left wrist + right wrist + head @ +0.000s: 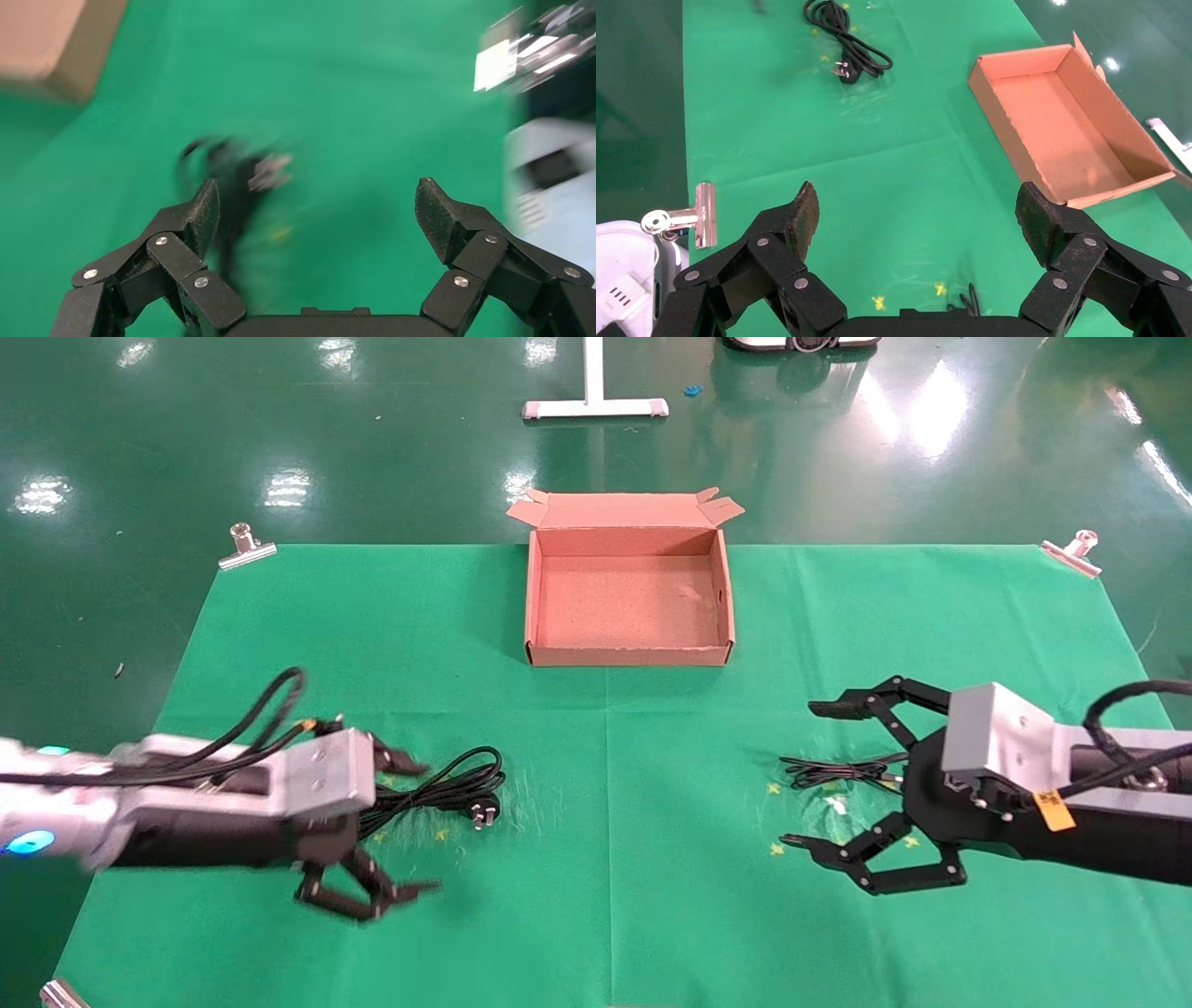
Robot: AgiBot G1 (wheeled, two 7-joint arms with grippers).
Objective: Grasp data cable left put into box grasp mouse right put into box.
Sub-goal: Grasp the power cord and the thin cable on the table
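Note:
The brown cardboard box (629, 603) lies open at the far middle of the green cloth, with its flaps on the far edge; it is also in the right wrist view (1060, 119). The thick black power cable (447, 786) lies coiled at front left, plug (482, 814) toward the centre. My left gripper (416, 828) is open just beside the coil, which is blurred in the left wrist view (232, 179). My right gripper (805, 775) is open high over the mouse's thin black wire (829, 770). The mouse body is hidden under that gripper.
Metal clips hold the cloth at the far left (247, 547), far right (1071, 551) and near left (60, 994) corners. A white stand base (596, 407) rests on the green floor beyond the table.

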